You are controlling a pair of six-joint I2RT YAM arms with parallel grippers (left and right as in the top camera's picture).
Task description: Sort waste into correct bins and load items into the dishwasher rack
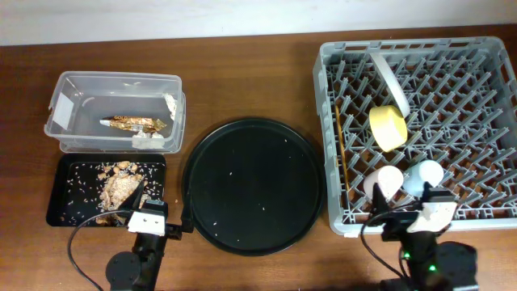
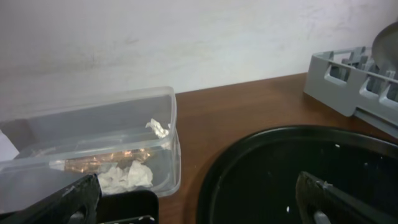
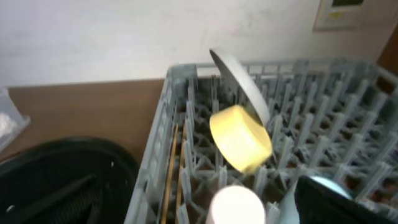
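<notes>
- Ahead and to the left of the left gripper (image 2: 199, 186) jaws, saw the clear tub (image 2: 168, 118) on the table (image 2: 249, 106), holding the gold-brown foil wrapper (image 2: 99, 162) and crumpled white paper bits (image 2: 127, 175).
- Found those left jaws spread wide, gripping nothing.
- Ahead and to the right of the left jaws, noted the round black tray (image 2: 280, 162), its rim curving in under the right finger.
- Beneath and just left of the left finger, from overhead, made out the black rectangular tray (image 1: 60, 198) with the brownish food scraps (image 1: 119, 190) heaped inside.
- Directly ahead of the right gripper (image 3: 198, 183) jaws, saw the dishwasher rack (image 3: 158, 155), near-left corner closest to the fingers.
- Found the right jaws likewise set wide apart, closed on nothing.
- Farther ahead of the right jaws, spotted the grey-green plate (image 3: 242, 81) standing tilted among the pegs, with the yellow bowl (image 3: 241, 138) on its side just in front; could not tell whether touching.
- Close in, almost between the right fingertips, noted the pink cup (image 3: 235, 204), and just beside the right finger the blue cup (image 1: 425, 174), both at the rack's near edge.
- Ahead-left of the right jaws, saw the chopsticks (image 3: 173, 168) lying lengthwise along the rack's left wall.
- Left of the right jaws, outside the rack, made out the same round black tray under the left finger.
</notes>
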